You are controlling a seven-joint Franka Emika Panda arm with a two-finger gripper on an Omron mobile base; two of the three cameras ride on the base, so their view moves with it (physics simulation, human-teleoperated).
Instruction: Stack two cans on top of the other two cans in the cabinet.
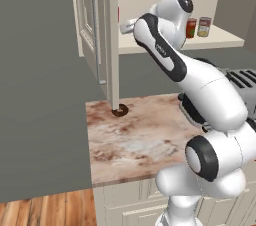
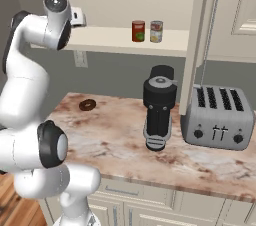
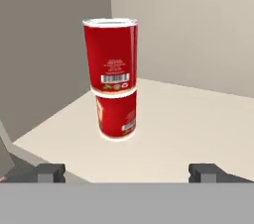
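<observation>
So the first stack looks done: in the hand view there's a red can (image 3: 110, 54) sitting upright on top of another red can (image 3: 116, 116), both on the cabinet shelf (image 3: 188, 134), tucked near the corner where the side wall meets the back wall. The end effector (image 3: 127, 172) has its fingers spread wide with nothing between them, and it sits a bit back from that stack, which stands straight ahead of it and slightly to one side, clearly apart, not touching.

What matters for the next move, I'd say: the other pair. From the right base view, a red-labelled can (image 2: 138, 31) and a yellow-and-white can (image 2: 156, 32) stand side by side on the same shelf, just beside each other, both upright with long axes vertical. Relative to the red stack, they're well along the shelf toward the open cabinet door (image 2: 197, 45).

So the end effector is pointing at the finished stack, and the loose pair lies off to its side. My guess is it needs to back out and swing sideways along the shelf, coming at one of those cans horizontally.
</observation>
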